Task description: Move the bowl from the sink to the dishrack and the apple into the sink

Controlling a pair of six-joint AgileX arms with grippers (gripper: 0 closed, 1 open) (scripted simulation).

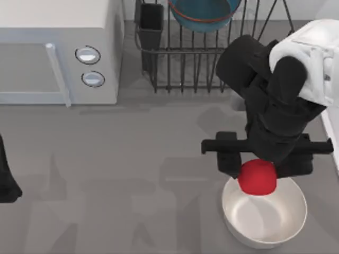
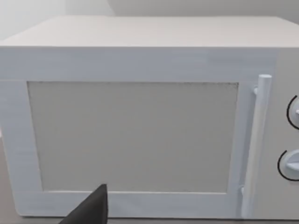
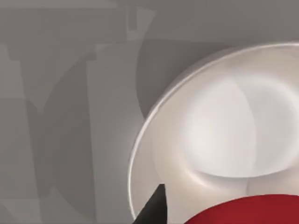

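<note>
1. Nearest in the top view sits the white bowl [image 1: 264, 214], low on the table's right side; the apple [image 1: 257, 177] is over its far rim, and the right wrist view shows the red curve [image 3: 243, 211] just above that pale rim [image 3: 140, 144], so the fruit seems lifted clear or about to be rather than resting deep inside

2. The right gripper [image 1: 259, 172] is directly over the apple with dark finger blocks on either side; I judge its jaws closed on the fruit, a grip suited to carrying it off toward the sink

3. At the right edge a pale raised strip [image 1: 331, 127] may be the sink's rim, though too little of it appears to be sure

4. The left arm [image 1: 6, 177] is parked at the left edge, facing the microwave [image 2: 140, 121]; I cannot tell how its jaws stand

5. Farthest back, the teal bowl [image 1: 204, 13] already leans among the bars of the dishrack [image 1: 185, 63], so that half looks done
</note>
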